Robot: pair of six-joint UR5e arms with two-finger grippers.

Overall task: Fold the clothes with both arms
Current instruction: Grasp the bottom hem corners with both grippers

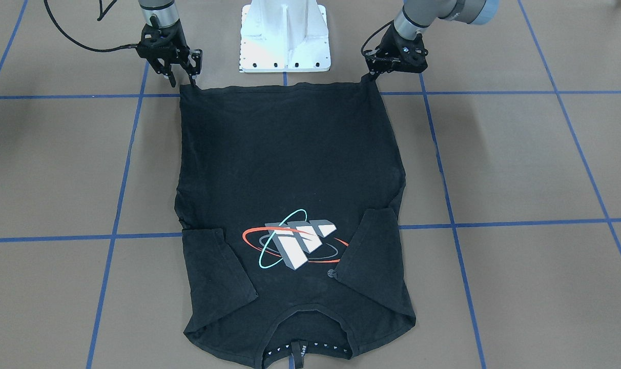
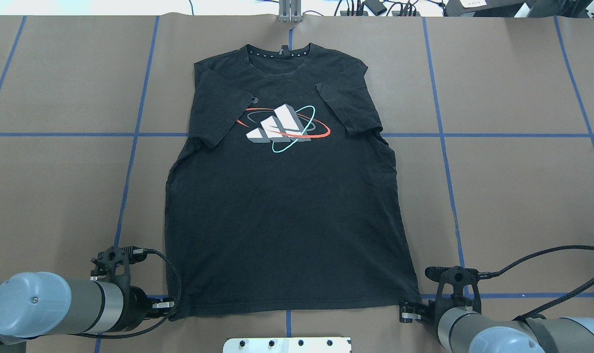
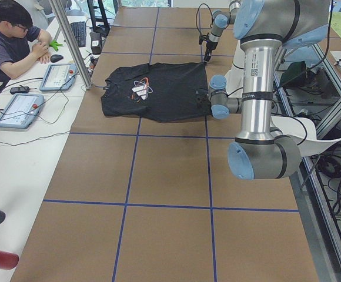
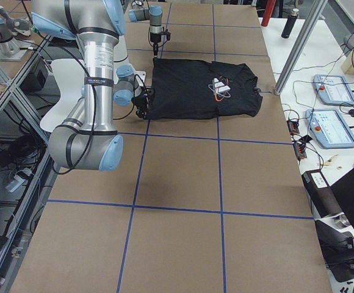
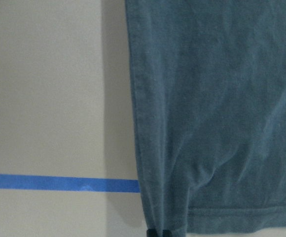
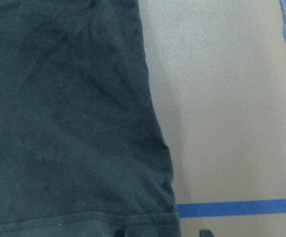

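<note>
- Brown bench (image 1: 520,154) crossed by blue tape filled the front-facing view. The black T-shirt (image 1: 290,154) lay flat on it, print up, with its hem beside the white pedestal (image 1: 285,36) and its collar (image 1: 310,351) at the opposite end. The left fingers (image 1: 376,69) met one hem corner, which rose in a small peak to them. The right fingers (image 1: 172,78) stood spread over the other corner.
- From overhead, the shirt's long axis ran straight away from the robot, hem nearest and collar farthest, with both sleeves turned in over the chest. Each arm sat at the hem corner on its own side, neither nearer than the other.
- In the left side view, the shirt lay just beyond the near arm; the fingers were too small to judge.
- The right side view showed the same layout and nothing more of the fingers.
- At the left wrist, cloth puckered toward a dark tip at the lower edge, so I judged those fingers pressed together on the corner.
- At the right wrist, two tips stood apart, one over cloth and one over bare bench, with the corner between them and unpinched.
</note>
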